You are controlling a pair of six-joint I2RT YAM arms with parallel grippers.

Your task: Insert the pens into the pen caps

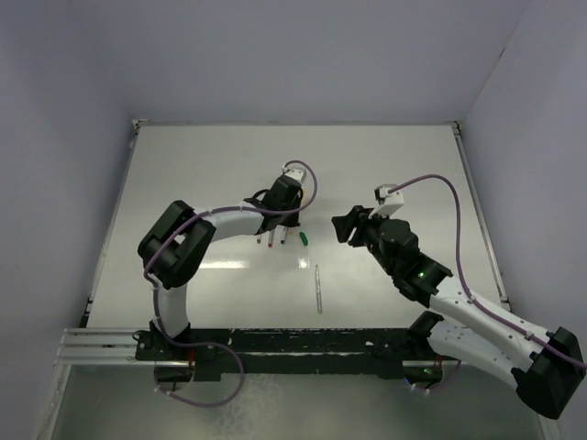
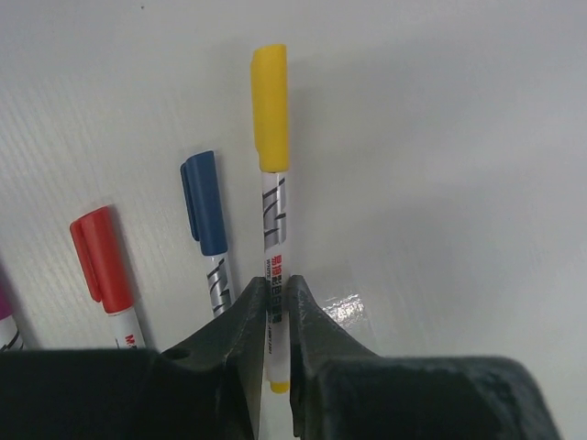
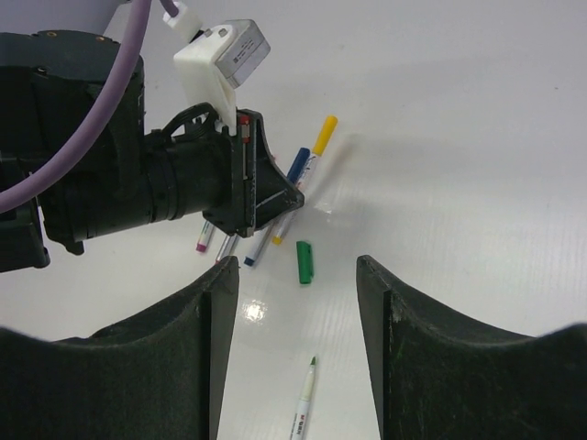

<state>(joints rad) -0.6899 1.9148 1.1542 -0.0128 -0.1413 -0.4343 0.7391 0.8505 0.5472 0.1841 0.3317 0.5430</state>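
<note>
Four of five look done: the yellow-capped pen (image 2: 272, 220), blue-capped pen (image 2: 205, 206), red-capped pen (image 2: 99, 261) and a purple pen (image 2: 5, 321) at the frame edge are side by side under the left gripper (image 2: 276, 282). Left jaws are nearly closed, pads touching both sides of the yellow-capped pen's barrel, with the pen held just above the table. My read is set-down of a capped pen. Last pair: the green cap (image 1: 302, 238) is loose at 3 o'clock of that row, and the uncapped green pen (image 1: 317, 289) is at 5 o'clock of the cap, apart from it. The right gripper (image 3: 293, 266) hovers at 2 o'clock of the cap, jaws about half spread, holding nothing. Next: left lets go and lifts without rolling the row. Then one arm takes the green pen and the other the cap, with the tip lined up on the cap mouth before pushing.
</note>
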